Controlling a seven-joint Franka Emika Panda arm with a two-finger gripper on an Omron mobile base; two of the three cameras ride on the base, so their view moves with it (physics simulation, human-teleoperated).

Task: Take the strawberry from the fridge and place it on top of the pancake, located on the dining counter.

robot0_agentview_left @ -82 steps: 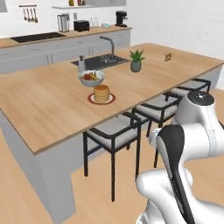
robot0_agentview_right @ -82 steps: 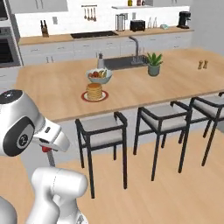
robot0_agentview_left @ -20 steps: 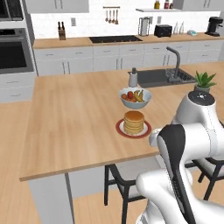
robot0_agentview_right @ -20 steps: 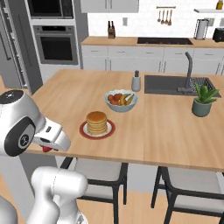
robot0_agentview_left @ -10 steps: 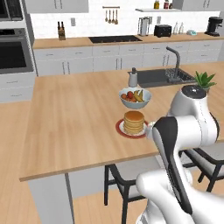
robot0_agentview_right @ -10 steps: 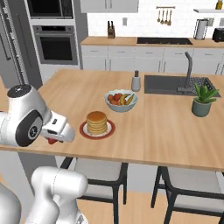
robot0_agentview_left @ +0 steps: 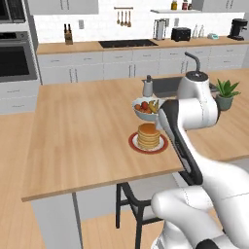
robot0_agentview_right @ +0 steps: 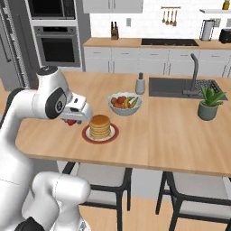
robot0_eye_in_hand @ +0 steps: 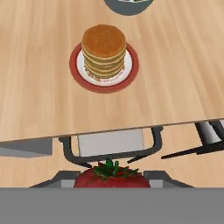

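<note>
Strawberry sits clamped between my gripper jaws, leaves up, short of the pancake and out past the near edge of the dining counter, above the chair. My worry from here is the release: the stack's top disc is small and the berry is round, so if I let go off-centre or from too high I'd expect it to roll off the pancake onto the red plate or the wood. Letting go early is worse, since from this spot it would fall past the counter edge towards the chair. The fruit bowl stands just behind the pancake, so overshooting could nudge it. As for pose, the arm is folded in the right base view, elbow high to the pancake's left, and the hand is tilted downward, just beside the plate's left rim.
</note>
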